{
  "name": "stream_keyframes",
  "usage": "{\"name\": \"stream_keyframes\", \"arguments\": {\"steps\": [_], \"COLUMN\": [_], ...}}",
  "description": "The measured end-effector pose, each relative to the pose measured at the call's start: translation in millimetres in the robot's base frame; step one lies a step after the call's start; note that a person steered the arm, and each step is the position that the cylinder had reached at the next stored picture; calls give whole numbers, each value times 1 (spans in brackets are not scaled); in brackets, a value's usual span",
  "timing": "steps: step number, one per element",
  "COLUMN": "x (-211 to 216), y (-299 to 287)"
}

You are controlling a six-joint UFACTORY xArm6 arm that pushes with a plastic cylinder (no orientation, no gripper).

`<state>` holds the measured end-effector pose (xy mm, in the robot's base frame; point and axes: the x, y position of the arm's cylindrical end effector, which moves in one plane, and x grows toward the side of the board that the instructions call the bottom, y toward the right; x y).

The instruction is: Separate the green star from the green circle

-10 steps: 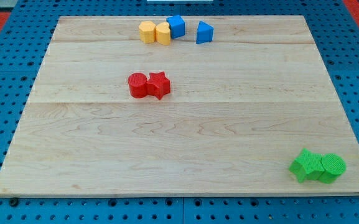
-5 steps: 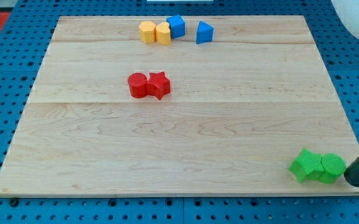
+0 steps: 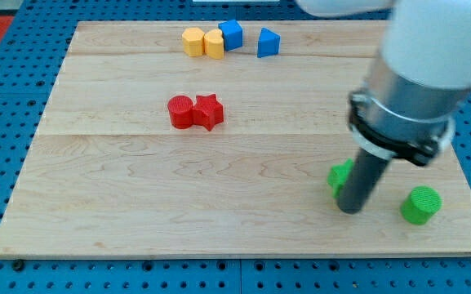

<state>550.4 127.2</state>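
Observation:
The green star (image 3: 339, 175) lies near the board's lower right, mostly hidden behind my rod. My tip (image 3: 348, 209) rests on the board right at the star's lower right side, touching it. The green circle (image 3: 420, 205) sits alone to the view's right of my tip, close to the board's bottom right corner, with a clear gap between it and the star.
A red circle (image 3: 180, 112) and red star (image 3: 208, 111) sit together at centre left. At the top edge are two yellow blocks (image 3: 193, 41) (image 3: 214, 43), a blue cube (image 3: 231, 34) and a blue wedge-shaped block (image 3: 268, 42). The arm's large body (image 3: 419, 73) hangs over the right side.
The rod has swept in from the right edge to between the green blocks. The green star has been pushed left and up, away from the green circle, which has shifted slightly.

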Motion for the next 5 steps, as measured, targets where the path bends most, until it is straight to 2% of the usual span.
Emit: {"name": "stream_keyframes", "arguments": {"steps": [3, 4, 5], "x": [-121, -132, -155], "y": [4, 40, 37]}}
